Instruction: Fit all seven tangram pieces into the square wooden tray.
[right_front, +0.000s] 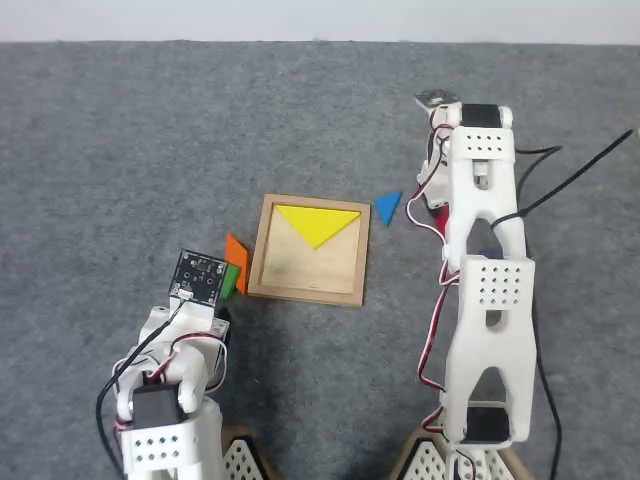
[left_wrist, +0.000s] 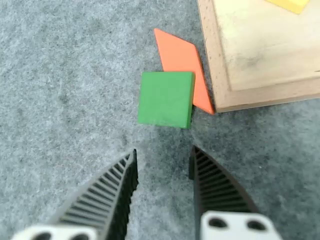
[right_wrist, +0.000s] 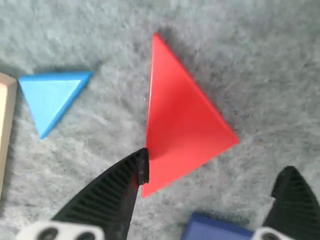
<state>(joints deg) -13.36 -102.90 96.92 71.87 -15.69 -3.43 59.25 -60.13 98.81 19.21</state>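
Note:
The square wooden tray (right_front: 268, 278) lies mid-table with a yellow triangle (right_front: 317, 222) in its far part. A green square (left_wrist: 166, 98) overlaps an orange parallelogram (left_wrist: 182, 65) against the tray's left side (left_wrist: 260, 55). My left gripper (left_wrist: 162, 165) is open just short of the green square, holding nothing. A light blue triangle (right_wrist: 50, 95) lies right of the tray (right_wrist: 4, 115). Beside it is a red triangle (right_wrist: 182, 117). My right gripper (right_wrist: 215, 175) is open over the red triangle's near corner, one fingertip (right_wrist: 135, 172) at its edge. A dark blue piece (right_wrist: 215, 229) lies under the gripper.
Grey carpet covers the table (right_front: 150, 130). The right arm (right_front: 485, 250) stretches along the tray's right side, cables trailing off to the right. The left arm's base (right_front: 165, 400) sits at the near left.

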